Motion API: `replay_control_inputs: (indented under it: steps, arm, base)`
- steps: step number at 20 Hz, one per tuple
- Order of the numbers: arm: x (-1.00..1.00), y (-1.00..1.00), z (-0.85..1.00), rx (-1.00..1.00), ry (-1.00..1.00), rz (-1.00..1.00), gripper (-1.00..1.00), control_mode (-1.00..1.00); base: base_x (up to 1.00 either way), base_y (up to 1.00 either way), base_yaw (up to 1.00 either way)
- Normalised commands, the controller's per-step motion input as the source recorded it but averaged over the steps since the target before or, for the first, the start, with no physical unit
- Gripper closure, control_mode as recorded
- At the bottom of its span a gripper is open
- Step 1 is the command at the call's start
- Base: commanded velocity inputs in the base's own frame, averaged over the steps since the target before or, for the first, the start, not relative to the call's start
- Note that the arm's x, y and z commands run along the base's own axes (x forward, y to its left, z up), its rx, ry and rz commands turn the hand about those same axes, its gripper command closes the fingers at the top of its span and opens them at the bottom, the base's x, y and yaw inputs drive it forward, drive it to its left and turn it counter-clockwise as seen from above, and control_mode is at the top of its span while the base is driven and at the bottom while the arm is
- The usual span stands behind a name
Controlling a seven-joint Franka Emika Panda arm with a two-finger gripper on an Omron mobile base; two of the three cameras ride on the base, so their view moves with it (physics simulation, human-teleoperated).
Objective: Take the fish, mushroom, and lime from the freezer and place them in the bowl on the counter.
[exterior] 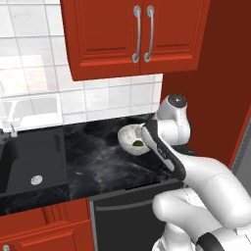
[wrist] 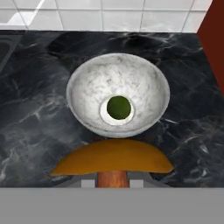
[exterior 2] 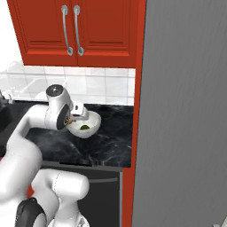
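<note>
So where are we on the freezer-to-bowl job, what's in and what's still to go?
Done: the lime sits at the bottom of the bowl on the counter. In hand: the gripper is shut on the mushroom, held above the counter at the bowl's near rim, not yet released. Left: drop the mushroom in. No fish lies in the bowl, so that fetch looks outstanding.

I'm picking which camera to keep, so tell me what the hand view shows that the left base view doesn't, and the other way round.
Hand view alone: the mushroom held in the shut gripper, just short of the bowl.
Left base view alone: the black sink, the red upper cabinets and the robot's arm.
Both: the bowl on the counter with the lime inside.
</note>
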Motion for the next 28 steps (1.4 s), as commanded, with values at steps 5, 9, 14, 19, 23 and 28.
replay_control_inputs:
  steps: [5, 9, 14, 19, 23, 28]
  arm:
    - [0.31, 0.0, -0.26, 0.0, 0.02, 0.0, 1.0, -1.0]
    - [0.31, 0.01, -0.1, 0.0, 0.0, 0.0, 1.0, -1.0]
    - [0.33, 0.0, -0.19, 0.0, 0.01, 0.0, 1.0, -1.0]
    - [0.33, 0.0, -0.24, 0.0, 0.03, 0.0, 1.0, -1.0]
    - [0.36, 0.01, -0.29, 0.0, 0.04, 0.0, 1.0, -1.0]
    - [0.22, 0.03, -0.23, 0.0, 0.03, 0.0, 1.0, -1.0]
  base:
    - [0.0, 0.0, 0.0]
    - [0.0, 0.0, 0.0]
    - [0.0, 0.0, 0.0]
    - [0.0, 0.0, 0.0]
    - [0.0, 0.0, 0.0]
    - [0.0, 0.0, 0.0]
